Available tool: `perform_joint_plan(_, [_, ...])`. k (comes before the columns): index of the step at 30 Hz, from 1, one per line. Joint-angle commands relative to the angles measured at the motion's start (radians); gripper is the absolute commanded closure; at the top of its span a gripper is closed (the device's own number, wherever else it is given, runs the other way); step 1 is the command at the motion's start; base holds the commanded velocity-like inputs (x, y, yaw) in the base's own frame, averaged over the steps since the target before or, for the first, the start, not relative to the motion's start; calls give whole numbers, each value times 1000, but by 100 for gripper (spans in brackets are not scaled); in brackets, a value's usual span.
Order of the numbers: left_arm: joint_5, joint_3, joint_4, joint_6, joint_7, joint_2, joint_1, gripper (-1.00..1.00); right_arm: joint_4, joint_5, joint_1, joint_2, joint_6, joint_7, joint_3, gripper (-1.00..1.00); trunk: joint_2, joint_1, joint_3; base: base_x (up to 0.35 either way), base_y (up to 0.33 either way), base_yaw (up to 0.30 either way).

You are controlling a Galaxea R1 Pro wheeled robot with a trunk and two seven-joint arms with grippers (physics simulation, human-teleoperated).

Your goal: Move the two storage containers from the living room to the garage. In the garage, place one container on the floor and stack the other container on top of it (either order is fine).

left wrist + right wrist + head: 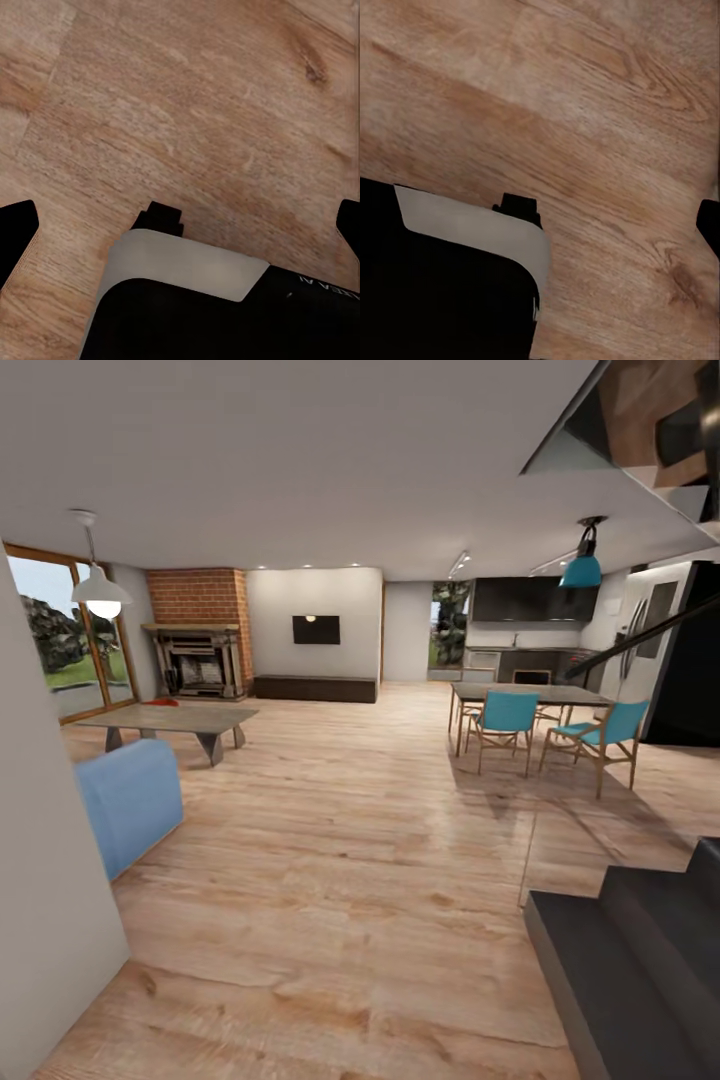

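The living room lies ahead in the head view, with its wood plank floor (360, 840), black TV (316, 629), long dark bench (315, 688) and brick fireplace (200, 635). A small orange-red shape (160, 702) lies on the low grey coffee table (200, 717) at the left; it is too small to tell whether it is a storage container. My left gripper (182, 229) hangs open over the planks, with both black fingertips (15, 234) far apart and nothing between them. My right gripper (540, 225) is also open and empty above the floor, beside my own dark base.
A blue sofa arm (130, 800) and a white wall corner (50, 880) stand close at the left. Dark stairs (640, 960) rise at the right front. A dining table (530, 695) with teal chairs (505, 725) stands at the right, with the kitchen behind it. Wide floor runs up the middle.
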State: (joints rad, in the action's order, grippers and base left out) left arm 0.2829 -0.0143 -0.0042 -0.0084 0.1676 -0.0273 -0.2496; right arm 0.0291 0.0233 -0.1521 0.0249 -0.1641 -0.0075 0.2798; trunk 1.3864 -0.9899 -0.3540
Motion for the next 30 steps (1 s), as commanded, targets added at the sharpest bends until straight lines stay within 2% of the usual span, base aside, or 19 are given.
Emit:
perform_joint_plan(1, [4,-1,0,-1,3,0,0,-100,3,-12,-1,0,-6,-1,15,-100,1,-1,-1,324,84,-2])
perform_joint_plan(7, [4,-1,0,-1,3,0,0,-100,3,-25,-1,0,-7,-2,23,-100,1,-1,-1,324,84,-1])
perform_joint_plan(14, [4,-1,0,-1,3,0,0,-100,3,-18,-1,-5,-9,-2,19,-100,1,-1,-1,324,84,7])
perform_joint_plan(24, [4,-1,0,-1,3,0,0,-100,3,-15,-1,-3,-6,-2,18,-100,1,-1,-1,324,60,236])
perform_joint_plan(30, [4,-1,0,-1,3,0,0,-100,3,-15,-1,-3,-6,-2,18,-100,1,-1,-1,324,5,83])
